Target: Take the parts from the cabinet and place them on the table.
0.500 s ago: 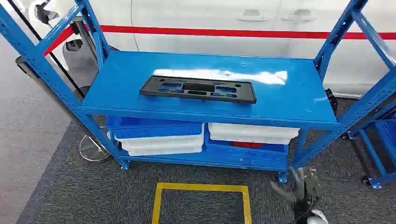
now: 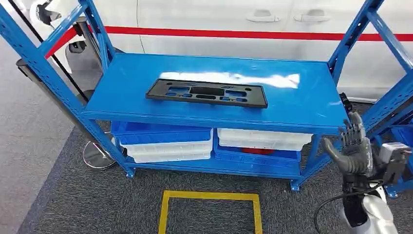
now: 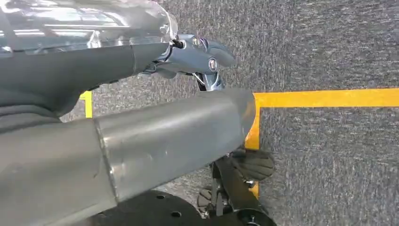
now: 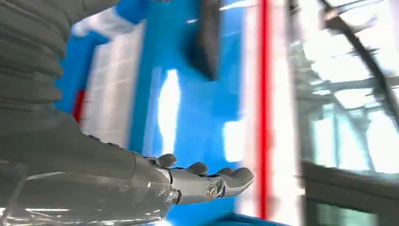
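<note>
in the head view we see a blue steel shelving unit (image 2: 311, 114) across the middle of the frame, standing on dark grey carpet (image 2: 83, 204). the task's part, a flat black plastic panel with rectangular cut-outs (image 2: 207, 93), lies flat on the top shelf, centre-left of the frame, its long side parallel to the shelf's front edge, and nothing touches it. below the top shelf we see stacked bins: a blue bin (image 2: 160, 132) over white bins (image 2: 168, 150) at the left, a white bin (image 2: 263, 139) over a blue bin (image 2: 255, 157) at the right, with something red just visible inside the latter. a yellow floor marking (image 2: 209, 196) forms a rectangle at lower centre. behind the shelving unit we see a white car body with a red stripe (image 2: 243, 34). the right hand (image 2: 354, 148) stands at the lower right of the frame, just beside the shelf's right front corner, fingers pointing upward, spread apart and holding nothing; it is well apart from the panel. in the right wrist view the same hand (image 4: 202, 181) enters from the lower left with its fingers extended and empty, the background blurred. in the left wrist view the left hand (image 3: 197, 54) appears at upper centre above carpet and yellow tape; we cannot tell how its fingers stand.
</note>
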You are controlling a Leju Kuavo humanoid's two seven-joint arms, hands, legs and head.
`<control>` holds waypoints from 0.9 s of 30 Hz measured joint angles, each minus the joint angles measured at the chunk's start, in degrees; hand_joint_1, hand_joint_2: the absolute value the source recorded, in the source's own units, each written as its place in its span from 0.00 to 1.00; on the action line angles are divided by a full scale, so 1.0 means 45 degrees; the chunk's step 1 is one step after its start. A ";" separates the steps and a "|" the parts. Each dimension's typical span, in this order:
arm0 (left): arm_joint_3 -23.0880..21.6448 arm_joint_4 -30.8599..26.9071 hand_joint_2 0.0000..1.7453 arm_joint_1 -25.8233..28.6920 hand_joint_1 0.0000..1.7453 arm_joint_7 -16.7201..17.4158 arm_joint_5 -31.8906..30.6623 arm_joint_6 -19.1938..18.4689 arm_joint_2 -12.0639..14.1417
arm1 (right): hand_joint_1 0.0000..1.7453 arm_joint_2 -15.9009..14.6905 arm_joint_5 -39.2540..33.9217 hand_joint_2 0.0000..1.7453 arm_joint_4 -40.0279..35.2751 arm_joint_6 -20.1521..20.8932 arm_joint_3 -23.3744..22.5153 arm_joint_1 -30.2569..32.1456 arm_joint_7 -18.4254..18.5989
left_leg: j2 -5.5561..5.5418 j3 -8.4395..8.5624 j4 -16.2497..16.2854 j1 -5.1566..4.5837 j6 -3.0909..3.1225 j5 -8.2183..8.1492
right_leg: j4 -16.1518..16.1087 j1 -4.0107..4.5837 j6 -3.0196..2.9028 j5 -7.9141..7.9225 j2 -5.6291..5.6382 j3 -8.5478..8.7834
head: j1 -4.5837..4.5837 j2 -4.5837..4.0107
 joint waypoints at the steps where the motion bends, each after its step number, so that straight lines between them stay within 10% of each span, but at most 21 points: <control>1: 0.0000 0.0015 0.00 -0.0025 0.00 -0.0019 -0.0034 -0.0010 0.0000 | 0.00 -0.0044 -0.0092 1.00 -0.0398 0.0243 -0.0209 -0.0002 -0.0131 | 0.0000 0.0000 0.0000 0.0000 0.0000 0.0000 | 0.0000 0.0000 0.0000 0.0000 0.0000 0.0000 | 0.0005 0.0000; 15: 0.0058 0.0257 0.00 -0.0245 0.00 -0.0146 -0.0918 -0.0141 0.0000 | 0.00 -0.0485 -0.1165 1.00 -0.5097 0.3474 -0.2734 0.0012 -0.1796 | -0.0001 -0.0010 -0.0001 0.0000 0.0000 -0.0001 | -0.0002 0.0000 0.0000 0.0000 -0.0002 -0.0004 | 0.0000 0.0005; 25: 0.0073 0.0316 0.00 -0.0360 0.00 -0.0112 -0.1098 -0.0214 0.0000 | 0.00 -0.0544 0.1208 1.00 -0.6424 0.5012 -0.0574 0.0626 -0.2995 | -0.0019 -0.0060 0.0068 -0.0056 0.0059 -0.0029 | -0.0035 -0.0068 0.0046 0.0034 -0.0014 -0.0009 | 0.0000 0.0005; 26: 0.0073 0.0316 0.00 -0.0369 0.00 -0.0102 -0.1098 -0.0214 0.0000 | 0.00 -0.0534 0.1507 0.00 -0.6483 0.4943 -0.0275 0.0628 -0.3118 | -0.0019 -0.0069 0.0071 -0.0065 0.0065 -0.0028 | -0.0037 -0.0075 0.0058 0.0037 -0.0013 -0.0010 | 0.0005 0.0005; 27: 0.0078 0.0321 0.00 -0.0378 0.00 -0.0068 -0.1098 -0.0209 0.0000 | 0.00 -0.0524 0.1872 0.00 -0.6527 0.4846 0.0060 0.0604 -0.3215 | -0.0024 -0.0094 0.0072 -0.0082 0.0088 -0.0030 | -0.0049 -0.0090 0.0092 0.0050 -0.0014 -0.0009 | 0.0000 0.0005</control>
